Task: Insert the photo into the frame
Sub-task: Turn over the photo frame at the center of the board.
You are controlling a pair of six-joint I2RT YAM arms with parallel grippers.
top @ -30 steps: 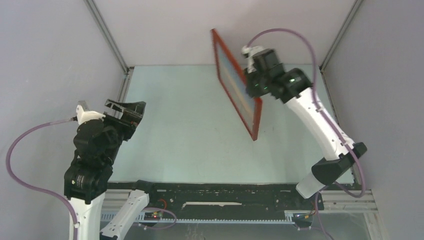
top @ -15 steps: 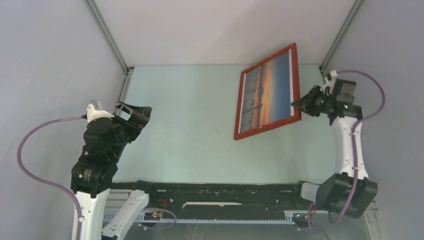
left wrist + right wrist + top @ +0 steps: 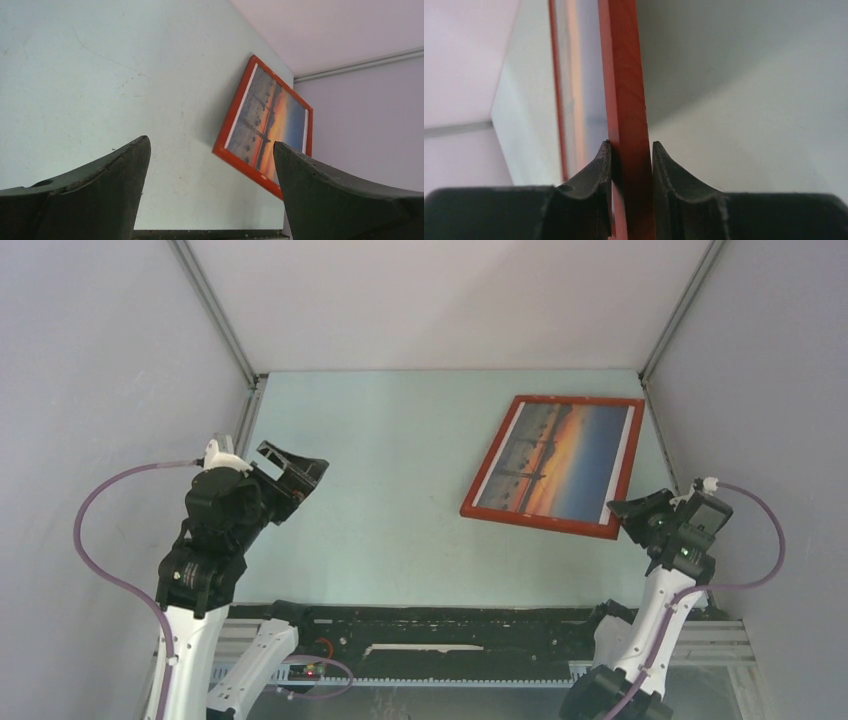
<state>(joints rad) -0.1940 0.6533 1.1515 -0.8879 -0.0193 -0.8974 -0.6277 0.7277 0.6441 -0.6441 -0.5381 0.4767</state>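
Note:
The frame (image 3: 540, 524), thin orange-red rim, is held tilted, face up, over the right half of the table with the photo (image 3: 560, 460) of an orange sunset inside it behind the pane. My right gripper (image 3: 618, 512) holds the frame's near right corner. In the right wrist view its jaws (image 3: 631, 147) are closed around the red rim (image 3: 624, 75). My left gripper (image 3: 312, 480) hovers at the left side of the table, wide open with nothing in it. Its wrist view shows the gripper (image 3: 210, 142) pointing towards the frame (image 3: 234, 112) and photo (image 3: 272, 125), far from both.
Grey walls with metal corner posts (image 3: 215, 310) close in the pale green table (image 3: 380, 460) on three sides. A black rail (image 3: 430, 625) runs along the near edge between the arm bases. The frame's right end sits close to the right wall.
The right arm swung the frame from upright at the back down to face up on the right, and drew back to the near right. The left arm shifted slightly right, still open.

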